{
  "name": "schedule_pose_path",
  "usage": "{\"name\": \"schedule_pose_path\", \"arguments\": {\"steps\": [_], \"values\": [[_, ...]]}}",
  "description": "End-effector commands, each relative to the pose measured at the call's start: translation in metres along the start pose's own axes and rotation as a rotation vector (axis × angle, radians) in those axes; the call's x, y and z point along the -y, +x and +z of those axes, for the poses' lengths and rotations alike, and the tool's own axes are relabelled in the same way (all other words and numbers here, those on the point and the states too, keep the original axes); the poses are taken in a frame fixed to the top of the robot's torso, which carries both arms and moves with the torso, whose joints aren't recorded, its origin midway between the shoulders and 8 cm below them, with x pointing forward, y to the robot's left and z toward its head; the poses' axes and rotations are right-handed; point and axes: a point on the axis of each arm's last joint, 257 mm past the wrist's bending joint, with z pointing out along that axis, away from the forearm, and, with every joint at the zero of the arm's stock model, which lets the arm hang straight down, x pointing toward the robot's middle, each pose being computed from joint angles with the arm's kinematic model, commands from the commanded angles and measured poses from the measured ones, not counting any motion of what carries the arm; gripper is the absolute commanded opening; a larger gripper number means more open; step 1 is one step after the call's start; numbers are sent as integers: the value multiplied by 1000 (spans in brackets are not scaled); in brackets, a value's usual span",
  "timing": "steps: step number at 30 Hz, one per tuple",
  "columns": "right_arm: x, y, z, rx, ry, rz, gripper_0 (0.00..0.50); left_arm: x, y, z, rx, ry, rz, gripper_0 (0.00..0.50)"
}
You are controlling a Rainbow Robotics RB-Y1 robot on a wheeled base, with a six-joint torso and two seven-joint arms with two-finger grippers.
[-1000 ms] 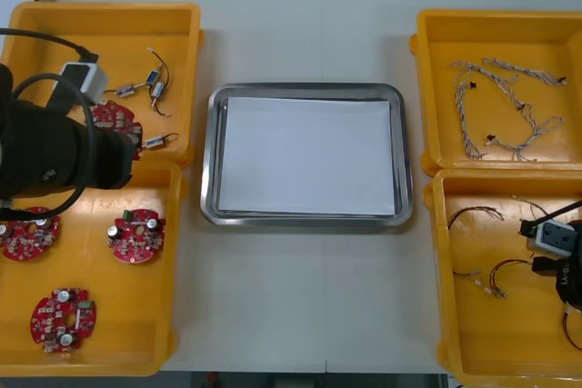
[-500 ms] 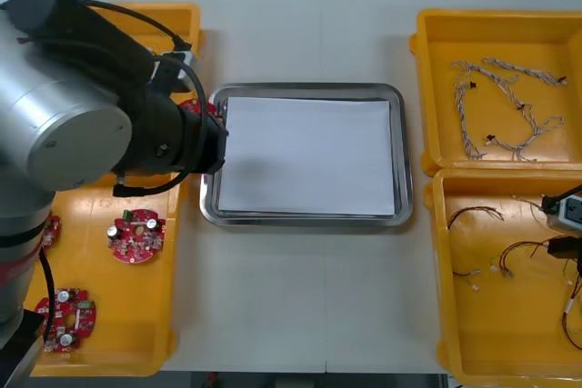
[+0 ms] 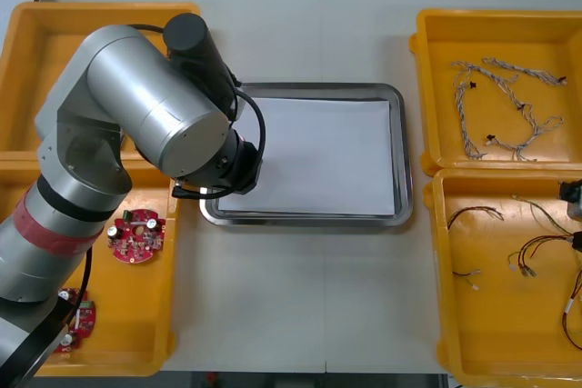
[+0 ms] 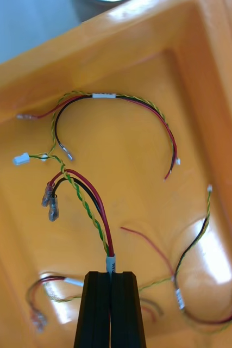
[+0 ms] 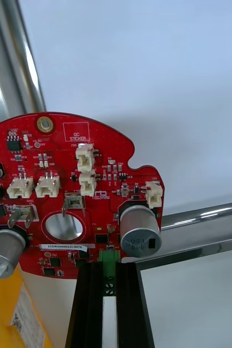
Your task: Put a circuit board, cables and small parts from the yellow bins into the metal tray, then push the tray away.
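Observation:
My left gripper (image 5: 110, 293) is shut on the green connector at the edge of a round red circuit board (image 5: 67, 185). It holds the board over a corner of the metal tray (image 5: 202, 217), which is white inside. In the front view the left arm (image 3: 155, 124) covers the left side of the tray (image 3: 400, 134). My right gripper (image 4: 110, 283) is shut on the white label of a red and yellow cable (image 4: 86, 206), above the floor of the near right yellow bin (image 4: 148, 54). The same cable (image 3: 536, 256) runs toward the right edge of the front view.
Three more red boards (image 3: 135, 235) (image 3: 77, 315) lie in the near left bin (image 3: 136, 333). Blue and white cables (image 3: 505, 106) fill the far right bin (image 3: 436, 34). More red and yellow cables (image 3: 477, 215) lie in the near right bin (image 3: 446, 315).
The left arm has swung from over the left bins to the tray's left side, carrying the board. The right gripper has risen, lifting a cable with it.

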Motion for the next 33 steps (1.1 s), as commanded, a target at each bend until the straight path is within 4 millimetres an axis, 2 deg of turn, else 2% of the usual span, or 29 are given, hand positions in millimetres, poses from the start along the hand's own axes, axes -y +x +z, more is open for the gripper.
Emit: {"name": "schedule_pose_path", "arguments": {"steps": [1,9,17,24,33], "values": [[14,-11,-31,-36,77,122,0,40,-18,-2,39,38,39,0],[11,-24,-43,-35,90,362,0,49,-22,17,19,29,51,0],[36,-55,-51,79,143,637,0,50,-21,32,7,18,73,0],[42,-66,-49,91,151,743,0,51,-15,38,-12,15,83,0],[53,-79,-50,99,181,753,0,52,-14,51,-17,14,89,0]]}}
